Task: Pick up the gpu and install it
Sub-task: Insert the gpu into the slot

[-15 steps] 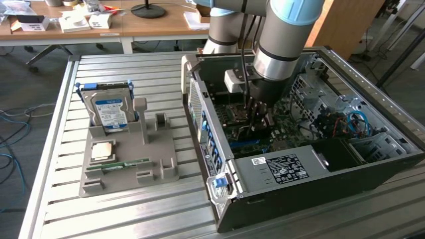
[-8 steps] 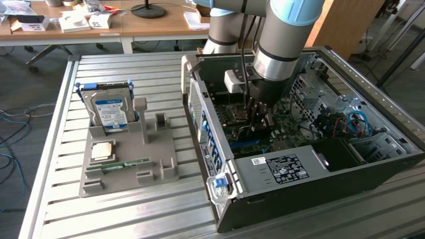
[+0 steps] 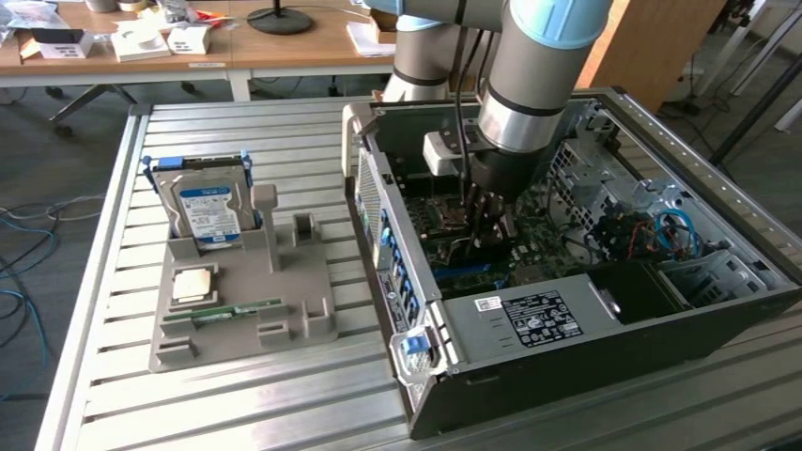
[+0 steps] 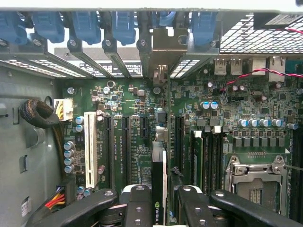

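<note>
- our gripper (image 4: 163,210) is closed to a narrow width on the gpu (image 4: 159,189). its dark fingers (image 4: 137,208) press on the card's two flat faces, so we see the card edge-on between them.
- we judge this grip suits the job: holding the faces keeps the card upright and leaves its lower edge free to meet a slot.
- the gpu hangs upright over the motherboard (image 4: 132,94), in line with the long dark slots (image 4: 125,146) and between two of them.
- its pale bracket (image 4: 163,45) points at the rear wall of the case, under the row of blue clips (image 4: 85,23), which is where a bracket has to sit.
- we cannot tell whether the card's edge is already seated in a slot or only just above one.
- in the exterior view the arm (image 3: 539,85) reaches straight down into the open computer case (image 3: 501,376). we take that as the way to press the card squarely into the board.
- the case lies on its side on the slatted desk (image 3: 251,404), toward the desk edge on the exterior view's right, with its open side up so the board can be reached from above.
- well apart from it, toward the desk edge on the exterior view's left, is a grey holder (image 3: 239,329).
- the holder carries the hard drive (image 3: 207,207) upright and the green memory stick (image 3: 225,310) lying flat, each in its own recess so it can be gripped.
</note>
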Controlling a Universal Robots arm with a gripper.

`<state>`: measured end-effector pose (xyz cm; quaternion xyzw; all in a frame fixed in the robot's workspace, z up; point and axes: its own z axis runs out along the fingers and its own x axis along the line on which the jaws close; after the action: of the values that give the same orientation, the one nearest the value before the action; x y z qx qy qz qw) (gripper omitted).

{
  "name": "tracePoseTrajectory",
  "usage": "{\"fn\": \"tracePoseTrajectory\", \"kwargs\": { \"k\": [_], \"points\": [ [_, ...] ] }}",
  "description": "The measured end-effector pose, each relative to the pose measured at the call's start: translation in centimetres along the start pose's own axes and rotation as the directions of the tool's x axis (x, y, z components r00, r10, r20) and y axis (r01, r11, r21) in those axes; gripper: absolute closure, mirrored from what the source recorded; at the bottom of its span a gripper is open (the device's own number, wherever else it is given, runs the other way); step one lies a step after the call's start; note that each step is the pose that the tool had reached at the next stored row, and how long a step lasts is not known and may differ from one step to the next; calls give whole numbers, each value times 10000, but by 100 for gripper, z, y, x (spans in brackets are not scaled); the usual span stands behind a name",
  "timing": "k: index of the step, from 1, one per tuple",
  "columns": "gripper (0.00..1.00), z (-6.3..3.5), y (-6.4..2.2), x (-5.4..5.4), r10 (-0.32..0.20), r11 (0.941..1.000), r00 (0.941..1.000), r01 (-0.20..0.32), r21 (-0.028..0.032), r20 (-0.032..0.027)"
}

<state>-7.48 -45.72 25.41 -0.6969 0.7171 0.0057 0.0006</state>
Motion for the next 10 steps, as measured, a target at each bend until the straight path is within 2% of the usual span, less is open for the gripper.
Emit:
{"fn": "tracePoseTrajectory", "kwargs": {
  "k": [5,6,10],
  "points": [
    [73,0,1,0,3,10000,10000,-3,0,0],
    [67,0,1,0,3,10000,10000,-3,0,1],
    [67,-6,0,0,1,10000,10000,-1,0,0]
  ]
}}
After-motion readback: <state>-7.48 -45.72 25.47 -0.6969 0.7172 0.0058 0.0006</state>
